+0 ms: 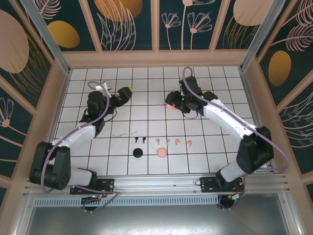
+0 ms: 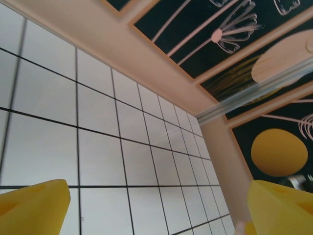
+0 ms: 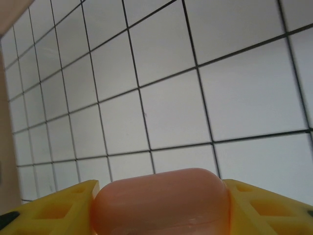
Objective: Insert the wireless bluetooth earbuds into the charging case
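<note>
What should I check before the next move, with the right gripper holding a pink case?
1. The right gripper is shut on the pink case: ok.
2. The left gripper is open and empty: ok.
3. All six earbuds lie in a row on the table, apart from both grippers: ok.
4. The held case's lid is open for loading: cannot tell.
5. The black case and second pink case sit just nearer the arm bases than the row: ok.

Case (image 3: 159, 196) between right gripper (image 1: 171, 104) fingers (image 3: 58, 208). Earbuds (image 1: 168, 141) in row on table (image 1: 220, 83), base-side of right gripper, left gripper (image 1: 128, 91).
</note>
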